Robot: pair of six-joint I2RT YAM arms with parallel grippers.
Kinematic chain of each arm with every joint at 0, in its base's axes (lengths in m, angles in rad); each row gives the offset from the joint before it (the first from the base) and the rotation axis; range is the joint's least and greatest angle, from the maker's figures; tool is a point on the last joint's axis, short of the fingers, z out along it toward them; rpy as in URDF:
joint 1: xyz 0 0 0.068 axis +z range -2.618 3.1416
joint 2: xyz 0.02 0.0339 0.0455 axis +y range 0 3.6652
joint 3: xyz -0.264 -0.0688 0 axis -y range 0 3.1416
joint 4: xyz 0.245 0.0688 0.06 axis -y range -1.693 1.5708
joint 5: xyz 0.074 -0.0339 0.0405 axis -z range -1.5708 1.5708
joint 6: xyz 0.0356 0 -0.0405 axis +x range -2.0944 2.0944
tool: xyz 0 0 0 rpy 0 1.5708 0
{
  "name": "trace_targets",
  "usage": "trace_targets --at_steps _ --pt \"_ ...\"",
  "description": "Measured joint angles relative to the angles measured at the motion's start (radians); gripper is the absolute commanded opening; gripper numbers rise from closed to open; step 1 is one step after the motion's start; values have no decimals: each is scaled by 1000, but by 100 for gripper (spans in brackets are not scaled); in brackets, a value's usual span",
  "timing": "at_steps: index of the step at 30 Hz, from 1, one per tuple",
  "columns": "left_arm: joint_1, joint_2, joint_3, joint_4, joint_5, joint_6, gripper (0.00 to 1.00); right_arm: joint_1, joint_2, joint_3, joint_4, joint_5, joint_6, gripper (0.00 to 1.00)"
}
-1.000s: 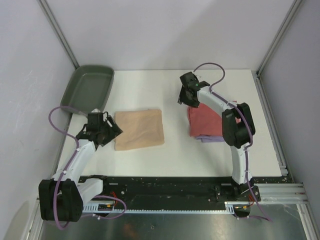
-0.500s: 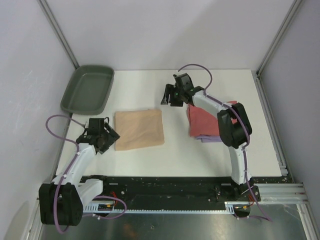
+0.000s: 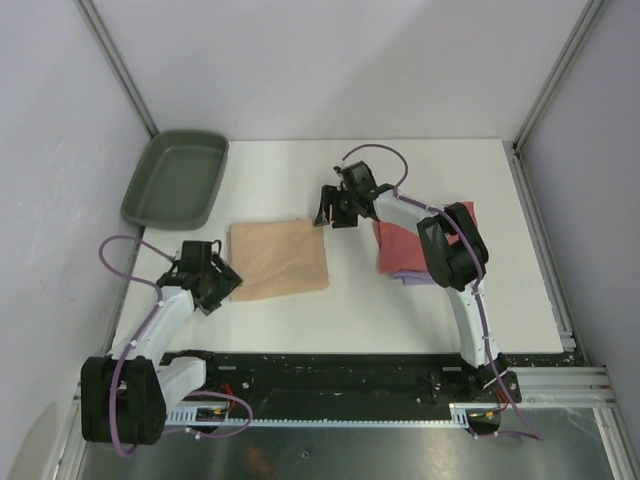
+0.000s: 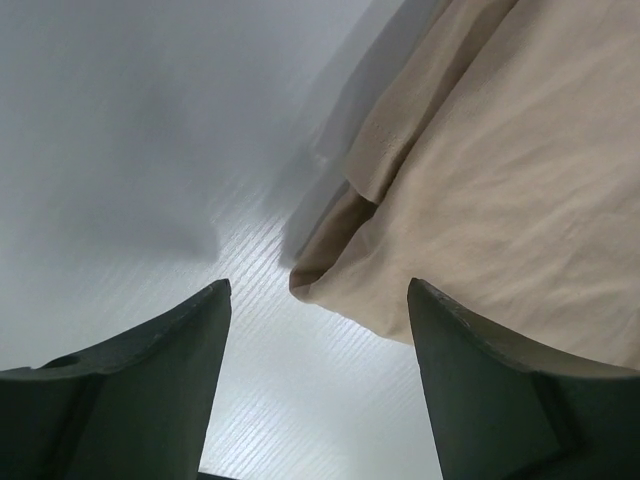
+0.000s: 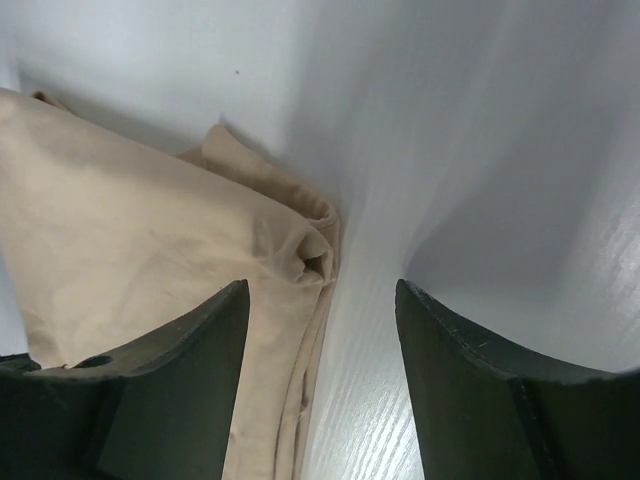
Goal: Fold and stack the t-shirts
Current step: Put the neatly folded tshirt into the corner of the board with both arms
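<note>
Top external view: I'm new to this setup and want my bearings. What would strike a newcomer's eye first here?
The folded tan cloth t-shirt lies mid-table, an arm's open jaws at each of two opposite corners: left arm near-left, right arm far-right. To its right a folded coral-red t-shirt rests on a pale lavender one; a dark green plastic tray sits at the far left.

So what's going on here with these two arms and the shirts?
Two robot arms are folding and stacking t-shirts. The tan shirt lies folded in the middle. The left gripper, open, is at its near-left corner, and the right gripper, also open, is at its far-right corner; neither holds it. The coral-red shirt lies folded on the lavender shirt to the right. A green tray sits at the far left.
</note>
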Motion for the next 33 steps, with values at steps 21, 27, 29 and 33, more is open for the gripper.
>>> trace_targets --at_steps 21,27,29,33 --pt "0 110 -24 96 54 -5 44 74 72 92 -6 59 3 53" --pt "0 141 -23 135 59 -9 11 82 72 92 -27 97 12 21" --pt "-1 140 -22 138 62 -6 3 88 72 92 -42 111 20 11" --pt "-3 103 -18 132 85 9 0 97 71 97 -58 142 29 1"
